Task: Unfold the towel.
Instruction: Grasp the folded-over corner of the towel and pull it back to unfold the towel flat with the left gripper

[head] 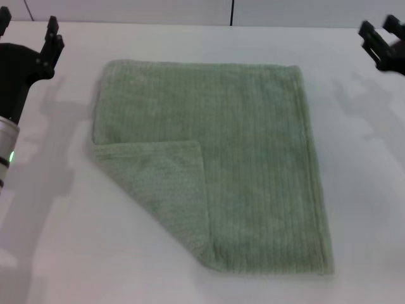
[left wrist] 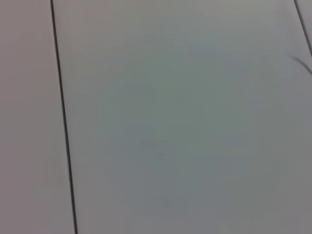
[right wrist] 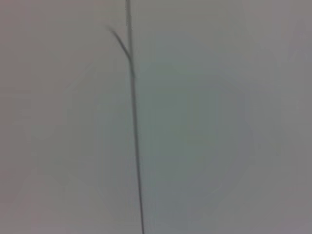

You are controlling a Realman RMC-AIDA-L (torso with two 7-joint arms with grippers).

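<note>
The pale sage-green towel (head: 253, 158) lies flat on the white table (head: 57, 240) in the head view. Its near-left corner (head: 168, 190) is folded over onto the cloth as a triangle. My left gripper (head: 28, 28) is at the far left, open and empty, well clear of the towel. My right gripper (head: 380, 31) is at the far right, open and empty, also clear of it. Both wrist views show only a plain pale surface with a dark seam, and no towel.
The table's far edge (head: 190, 25) meets a pale wall with a dark vertical seam (head: 232, 12). White table shows on all sides of the towel. Seam lines show in the left wrist view (left wrist: 61, 117) and the right wrist view (right wrist: 134, 122).
</note>
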